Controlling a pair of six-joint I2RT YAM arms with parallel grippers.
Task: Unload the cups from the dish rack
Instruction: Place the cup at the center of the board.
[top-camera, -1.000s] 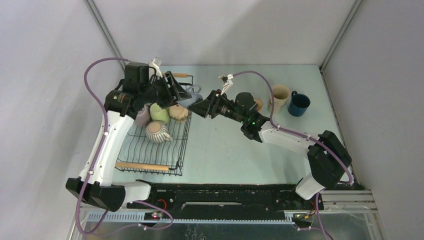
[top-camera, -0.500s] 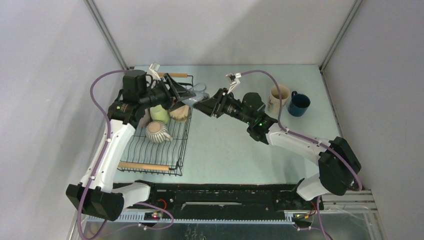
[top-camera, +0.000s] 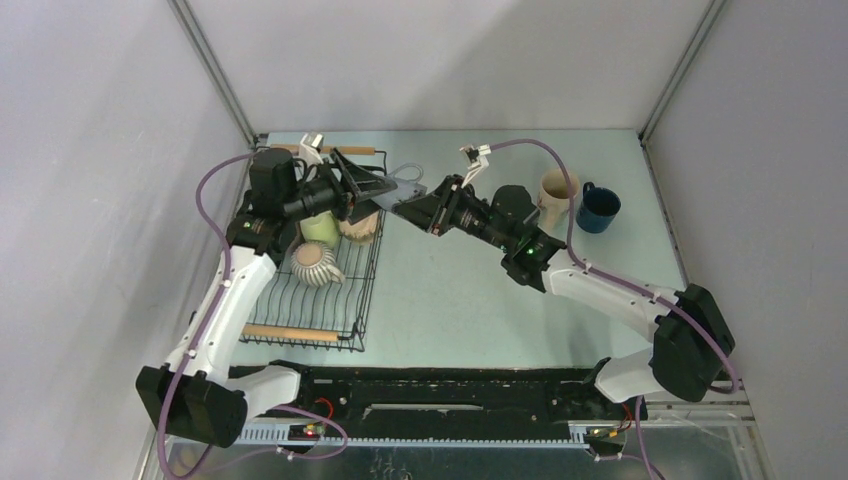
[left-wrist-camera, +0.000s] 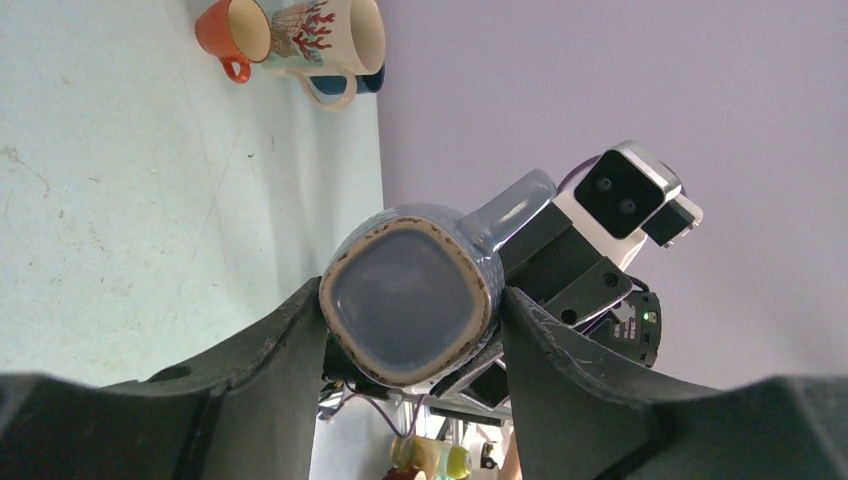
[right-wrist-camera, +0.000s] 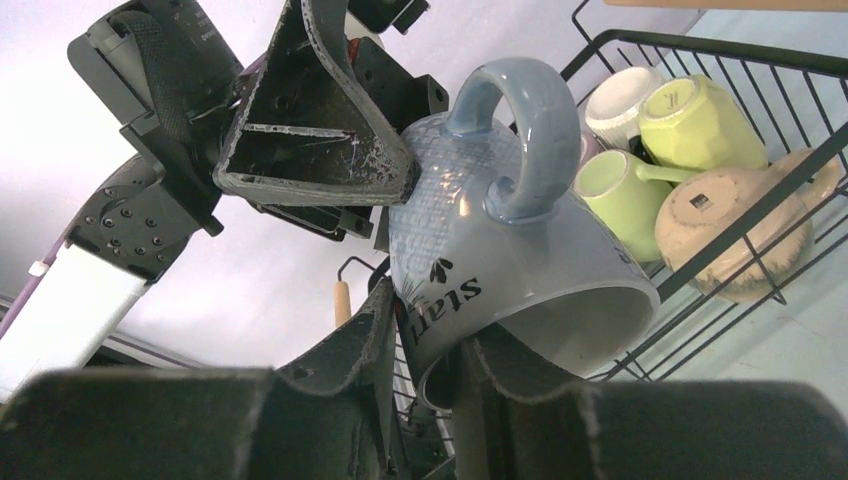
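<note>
Two grippers share one grey-blue ceramic mug (right-wrist-camera: 500, 240) aloft just beside the black wire dish rack (top-camera: 290, 305) (handover step): left gripper (left-wrist-camera: 410, 312) clamps its body, right gripper (right-wrist-camera: 425, 350) pinches its rim, so next the left must let go.

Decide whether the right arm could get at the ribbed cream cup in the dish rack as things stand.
Probably not: the right hand straddles the rim of the grey-blue cup that the left hand holds, and the left arm crosses the dish rack at its far end.
</note>
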